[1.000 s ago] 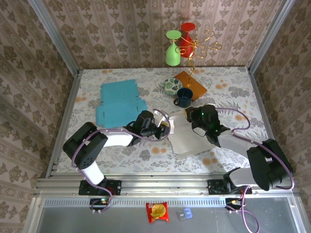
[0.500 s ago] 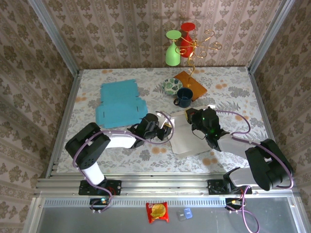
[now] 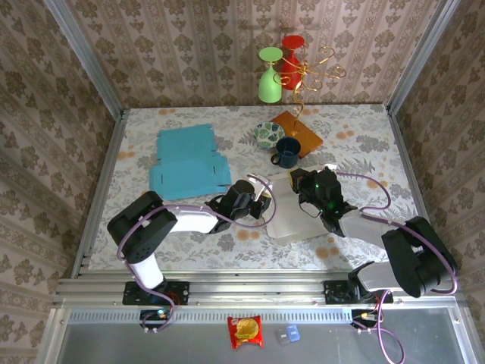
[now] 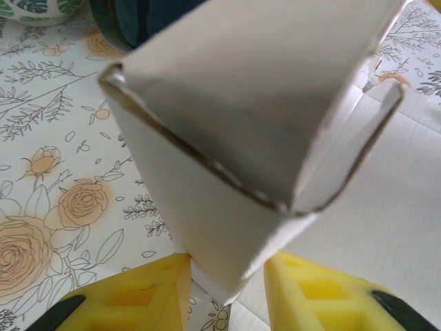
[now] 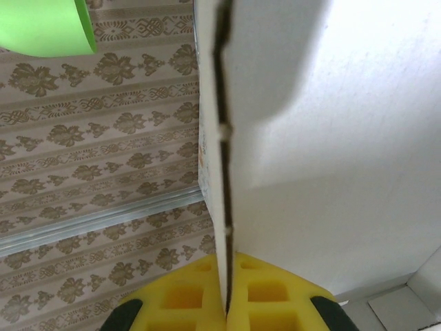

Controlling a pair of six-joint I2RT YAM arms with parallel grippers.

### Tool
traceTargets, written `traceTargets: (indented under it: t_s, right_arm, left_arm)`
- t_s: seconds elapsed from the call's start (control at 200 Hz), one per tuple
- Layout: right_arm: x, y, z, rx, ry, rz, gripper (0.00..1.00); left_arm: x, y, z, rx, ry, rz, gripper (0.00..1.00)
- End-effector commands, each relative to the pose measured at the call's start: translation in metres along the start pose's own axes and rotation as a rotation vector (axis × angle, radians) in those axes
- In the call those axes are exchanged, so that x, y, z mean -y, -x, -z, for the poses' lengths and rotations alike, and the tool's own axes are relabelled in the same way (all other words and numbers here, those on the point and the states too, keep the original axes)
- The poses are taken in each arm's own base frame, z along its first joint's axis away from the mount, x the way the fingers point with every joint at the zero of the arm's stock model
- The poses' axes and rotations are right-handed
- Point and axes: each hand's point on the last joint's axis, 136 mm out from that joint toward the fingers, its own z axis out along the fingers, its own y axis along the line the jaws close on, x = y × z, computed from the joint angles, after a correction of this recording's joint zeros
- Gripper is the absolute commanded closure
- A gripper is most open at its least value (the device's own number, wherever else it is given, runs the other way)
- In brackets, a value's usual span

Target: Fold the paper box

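Jaws of my right gripper [image 5: 227, 303] pinch a wall of the paper box [image 3: 292, 224], mid-frame from above. My left gripper [image 4: 227, 289] straddles its folded corner, grip unclear. Roughly half folded, I judge; closing remains.

Green glass [image 5: 41, 27] cropped at top, mug [image 4: 131, 17] mostly behind paper box [image 4: 227, 138]

My floral table [image 3: 356, 136]: white paper box [image 3: 292, 220] lies between left gripper [image 3: 264, 203] and right gripper [image 3: 303, 193]; flat teal carton [image 3: 182, 163], navy mug [image 3: 287, 152], patterned bowl [image 3: 267, 133] beyond them.
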Motion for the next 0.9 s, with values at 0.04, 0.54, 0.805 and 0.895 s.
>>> traceTargets:
  t_s: [0.04, 0.54, 0.805, 0.895]
  right_arm:
    - [0.022, -0.011, 0.000, -0.040, -0.067, -0.011, 1.00]
    - [0.026, -0.012, -0.001, -0.038, -0.070, 0.001, 1.00]
    - [0.028, -0.008, -0.004, -0.007, -0.060, 0.012, 1.00]
    - [0.028, -0.006, -0.005, 0.003, -0.060, 0.007, 1.00]
  left_arm:
    - [-0.003, 0.013, -0.005, 0.032, 0.039, 0.007, 0.65]
    - [-0.004, 0.020, -0.013, 0.043, 0.064, 0.026, 0.64]
    - [-0.005, 0.015, -0.010, 0.036, 0.106, 0.058, 0.73]
    - [-0.003, 0.016, -0.007, 0.044, 0.114, 0.065, 0.73]
